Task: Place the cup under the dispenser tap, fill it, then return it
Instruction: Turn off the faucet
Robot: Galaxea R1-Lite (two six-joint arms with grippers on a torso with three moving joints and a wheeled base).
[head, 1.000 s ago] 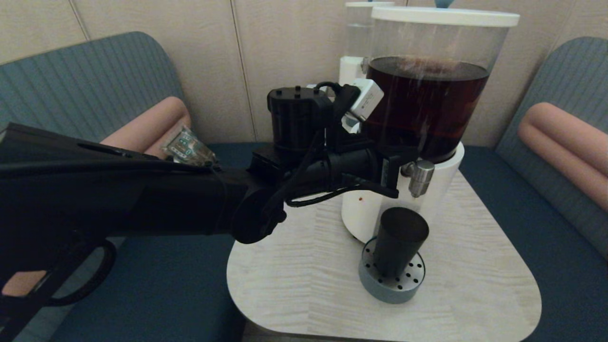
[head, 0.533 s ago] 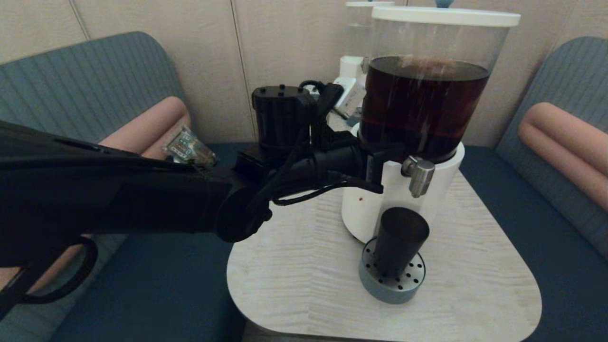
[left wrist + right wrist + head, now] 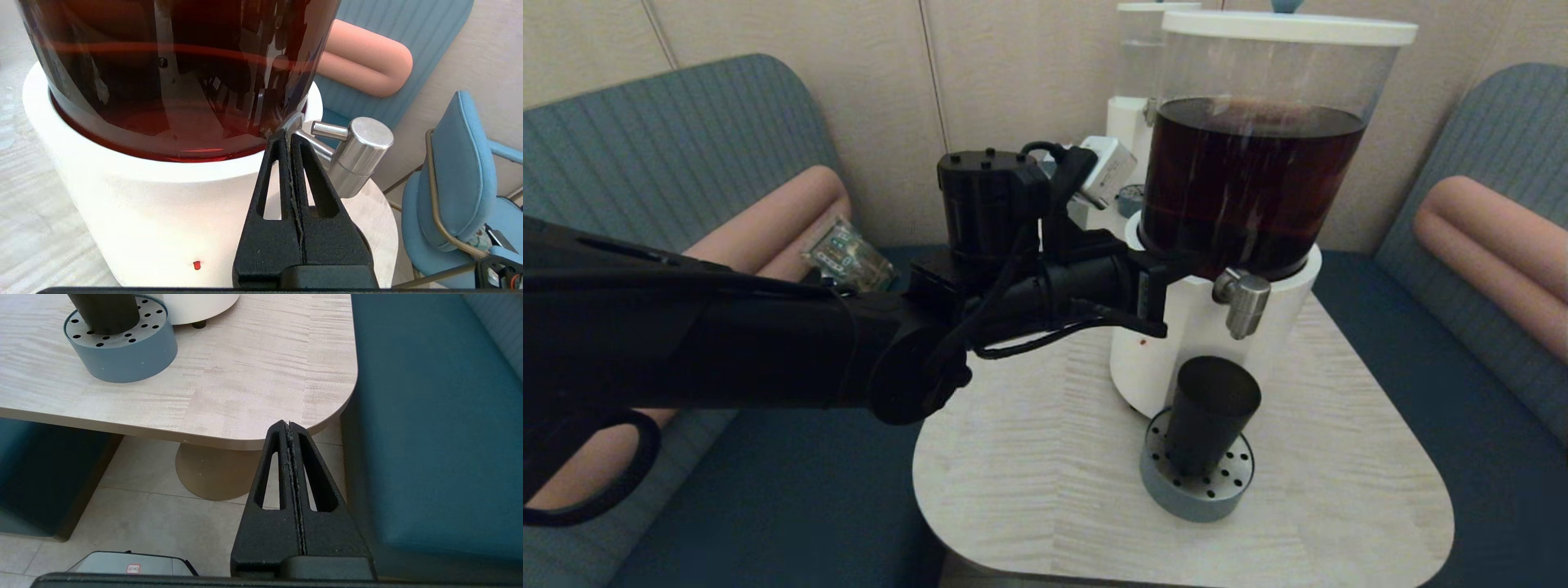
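Observation:
The black cup (image 3: 1209, 412) stands upright on a round grey perforated drip tray (image 3: 1197, 486), directly below the brushed-steel dispenser tap (image 3: 1242, 303). Above the tap is the clear tank of dark brown liquid (image 3: 1250, 180) on its white base (image 3: 1152, 359). My left gripper (image 3: 288, 136) is shut and holds nothing. Its tips sit beside the tap's stem, to the left of the tap (image 3: 359, 157), against the white base (image 3: 122, 204). The right gripper (image 3: 288, 424) is shut and parked low, off the table's front right corner. In its view the cup's foot (image 3: 104, 310) shows on the drip tray (image 3: 122, 355).
A smaller white dispenser (image 3: 1131, 82) and a small blue-grey drip tray stand behind the big one. The pale wood table (image 3: 1045, 490) has rounded corners. Blue benches with pink bolsters (image 3: 1494, 245) flank it. My left arm (image 3: 727, 343) spans the left half of the view.
My left gripper has drawn back to the left, away from the tap. The cup, the drip tray and the right arm have stayed still.

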